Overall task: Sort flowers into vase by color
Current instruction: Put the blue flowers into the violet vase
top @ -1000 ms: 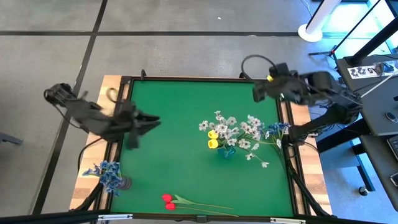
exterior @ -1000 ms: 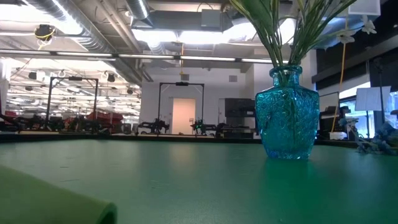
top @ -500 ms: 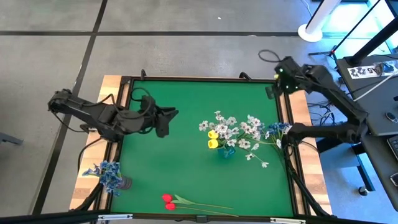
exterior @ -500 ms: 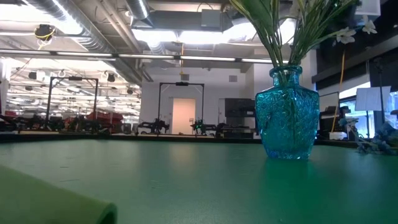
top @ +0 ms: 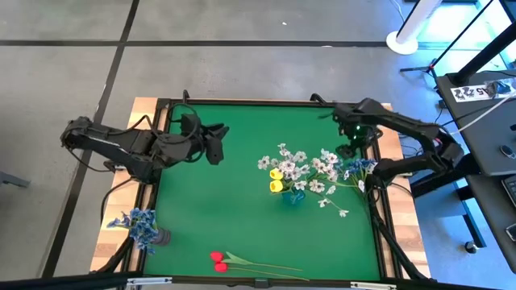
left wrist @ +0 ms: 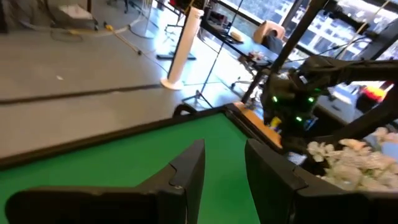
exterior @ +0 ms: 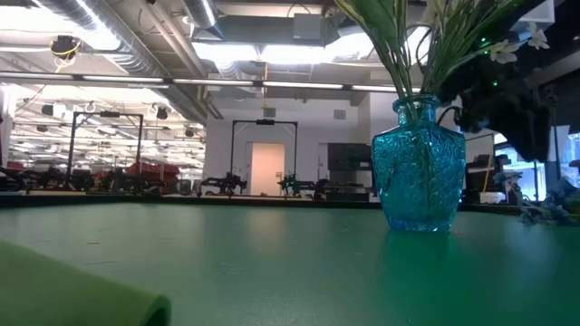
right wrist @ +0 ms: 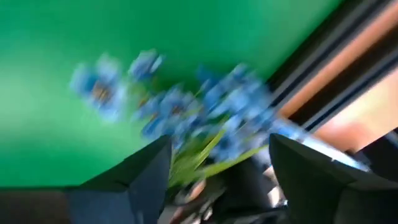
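now the open right gripper point(top: 348, 151) hovers over blue blossoms point(top: 360, 167).

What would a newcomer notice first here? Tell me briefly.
The turquoise glass vase near the middle of the green table, filled with white blossoms and yellow tulips. Next, the right tool, open, above the blue flowers at the table's right edge. Red tulips lie along the near edge.
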Robot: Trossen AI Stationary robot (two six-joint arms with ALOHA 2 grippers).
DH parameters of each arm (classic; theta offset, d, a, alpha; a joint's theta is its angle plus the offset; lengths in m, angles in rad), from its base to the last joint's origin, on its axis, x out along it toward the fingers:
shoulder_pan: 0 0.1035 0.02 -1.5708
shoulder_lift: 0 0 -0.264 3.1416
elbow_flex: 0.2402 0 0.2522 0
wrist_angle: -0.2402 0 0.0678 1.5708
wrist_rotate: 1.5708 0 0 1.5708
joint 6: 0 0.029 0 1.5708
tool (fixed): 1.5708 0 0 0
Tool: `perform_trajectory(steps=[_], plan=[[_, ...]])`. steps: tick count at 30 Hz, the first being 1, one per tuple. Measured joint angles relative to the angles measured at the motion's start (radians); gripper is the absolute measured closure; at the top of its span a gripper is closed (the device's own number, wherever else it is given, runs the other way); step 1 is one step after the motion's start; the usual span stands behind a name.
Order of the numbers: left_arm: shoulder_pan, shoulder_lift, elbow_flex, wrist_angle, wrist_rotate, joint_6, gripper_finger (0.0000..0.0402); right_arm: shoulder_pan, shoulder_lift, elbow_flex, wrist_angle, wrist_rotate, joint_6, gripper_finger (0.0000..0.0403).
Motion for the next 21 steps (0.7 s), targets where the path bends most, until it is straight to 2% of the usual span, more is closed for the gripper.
perform_trajectory(steps=[5,8,11,17,21], plan=[[0.041,-0.008,0.000,-0.001,0.003,0.128,0.0292,0.092,0.061,-0.022,-0.025,-0.083,0.047,0.0089],[0.055,-0.031,0.000,-0.004,0.006,0.199,0.0292,0.142,0.126,-0.054,-0.027,-0.097,0.071,0.0077],[0.044,-0.075,0.000,-0.001,0.009,0.236,0.0292,0.177,0.215,-0.103,-0.029,-0.119,0.074,0.0085],[-0.037,-0.175,0.002,-0.006,0.030,0.276,0.0292,0.227,0.385,-0.097,0.012,-0.049,0.077,0.0123],[-0.077,-0.208,0.002,-0.008,0.029,0.302,0.0292,0.226,0.478,-0.100,0.107,-0.125,0.051,0.0141]])
